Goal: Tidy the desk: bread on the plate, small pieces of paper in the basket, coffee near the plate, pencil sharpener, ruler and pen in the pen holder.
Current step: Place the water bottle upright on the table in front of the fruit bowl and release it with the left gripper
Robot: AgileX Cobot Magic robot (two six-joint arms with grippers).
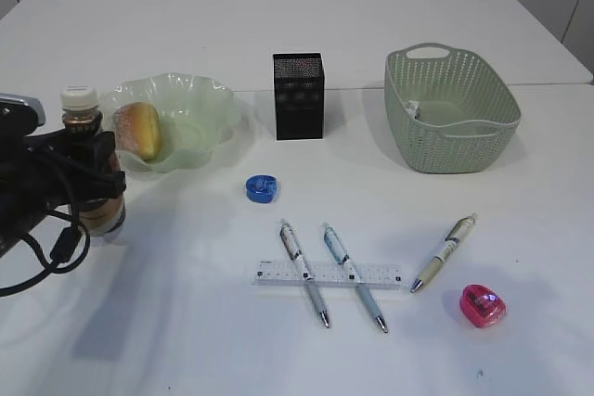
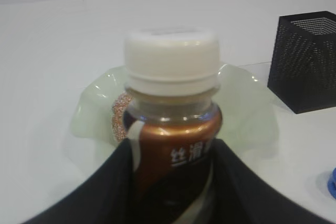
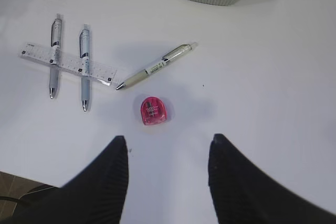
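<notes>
One coffee bottle [image 1: 93,169] is held up over the far left of the white table [image 1: 167,322]. It has a white cap and a brown label. The left gripper [image 2: 170,182] has its two black fingers [image 2: 113,187] pressed on both sides of the bottle, so it is holding it. The bottle is just beside the plate [image 1: 200,122].

One plate is there, pale green with a wavy edge. One piece of bread [image 1: 139,130] lies in it, on its left side.

One blue pencil sharpener [image 1: 262,188] sits on the table in front of the plate, a little to the right.

One black pen holder [image 1: 298,95] stands upright behind it, near the middle of the table.

One white ruler [image 1: 329,274] lies flat near the front. Two pens [image 1: 304,273] lie across it, side by side, touching it. A third pen [image 1: 444,252] lies to the right, tilted, with its tip near the ruler's right end. That makes three pens.

One pink pencil sharpener [image 1: 483,305] sits to the right of the third pen, close to the front. So there are two sharpeners, one blue and one pink.

One green basket [image 1: 452,108] stands at the back right. One small bit of white paper [image 1: 414,110] shows inside it, by the left wall.

The right gripper [image 3: 168,156] hangs above the table near the pink sharpener. Its two fingers are spread apart with nothing between them.
</notes>
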